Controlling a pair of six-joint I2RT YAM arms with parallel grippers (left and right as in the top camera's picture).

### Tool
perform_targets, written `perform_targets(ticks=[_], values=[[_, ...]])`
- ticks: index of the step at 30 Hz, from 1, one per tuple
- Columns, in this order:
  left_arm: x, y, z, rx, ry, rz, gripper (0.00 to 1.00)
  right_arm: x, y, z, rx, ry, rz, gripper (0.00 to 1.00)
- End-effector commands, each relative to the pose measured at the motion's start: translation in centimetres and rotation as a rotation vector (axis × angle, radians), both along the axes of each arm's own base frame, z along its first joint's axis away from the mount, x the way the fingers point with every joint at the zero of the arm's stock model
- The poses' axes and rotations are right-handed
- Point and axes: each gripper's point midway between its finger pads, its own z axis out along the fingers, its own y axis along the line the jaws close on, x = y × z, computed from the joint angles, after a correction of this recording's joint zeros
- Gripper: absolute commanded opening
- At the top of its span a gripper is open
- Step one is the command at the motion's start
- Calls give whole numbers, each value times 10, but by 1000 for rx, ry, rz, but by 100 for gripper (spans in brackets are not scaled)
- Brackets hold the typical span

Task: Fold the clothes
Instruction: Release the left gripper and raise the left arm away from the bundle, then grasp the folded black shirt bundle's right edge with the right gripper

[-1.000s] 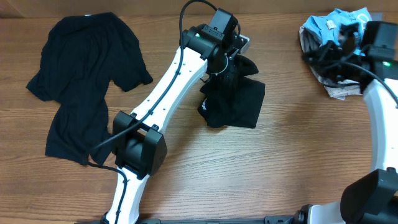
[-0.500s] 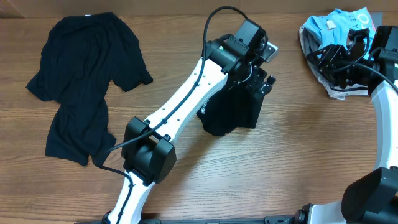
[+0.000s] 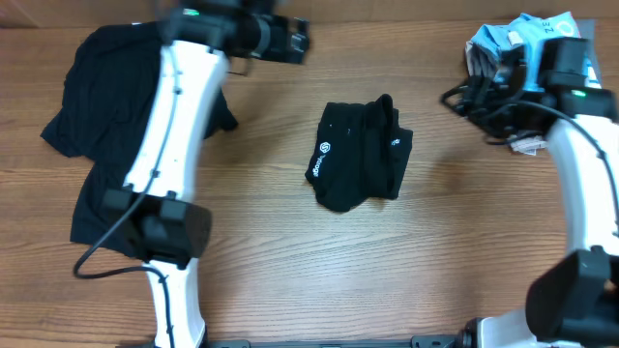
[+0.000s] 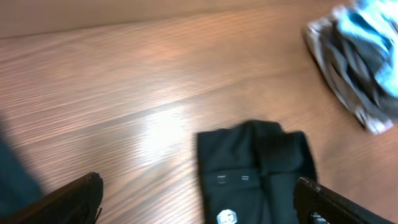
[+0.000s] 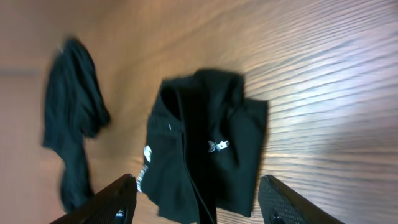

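The folded black fabric garment (image 3: 358, 155) sits mid-table, and with the left gripper (image 4: 198, 184) and right gripper (image 5: 196, 185) both wide and empty, it seems best to pinch the folded garment by its right edge.

A folded black shirt (image 3: 360, 159) is laid at the middle of the table (image 3: 290, 261), with a white round logo (image 3: 324, 149) shown near its left edge. A second black shirt (image 3: 106, 97) is spread at the left, partly covered by the blurred left arm (image 3: 179, 126). A clothes pile (image 3: 522, 34) is seen top right, partly hidden by the right arm (image 3: 585, 164).
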Motion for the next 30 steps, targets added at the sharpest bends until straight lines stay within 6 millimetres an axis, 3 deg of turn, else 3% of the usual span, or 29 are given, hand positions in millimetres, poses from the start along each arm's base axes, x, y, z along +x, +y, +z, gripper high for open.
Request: perform_targets(ticks=[1, 6, 11, 14, 17, 23, 27, 30], values=[[-8, 12, 21, -47, -2, 20, 100, 3, 30, -38, -117, 53, 113, 68], [-9, 32, 15, -20, 27, 57, 100, 4, 68, -70, -137, 99, 207, 64], [-11, 33, 12, -6, 32, 45, 100, 5, 71, -89, -211, 127, 210, 58], [-11, 33, 12, -1, 33, 44, 100, 6, 69, -95, -224, 137, 207, 37], [-12, 33, 12, -1, 34, 43, 100, 6, 69, -98, -223, 145, 212, 24], [-13, 37, 9, 21, 43, 57, 100, 0, 72, -111, -205, 195, 226, 24], [-13, 38, 8, 30, 44, 56, 100, -3, 82, -110, -157, 189, 269, 24], [-13, 38, 8, 30, 43, 56, 100, -2, 84, -108, -144, 184, 272, 36]])
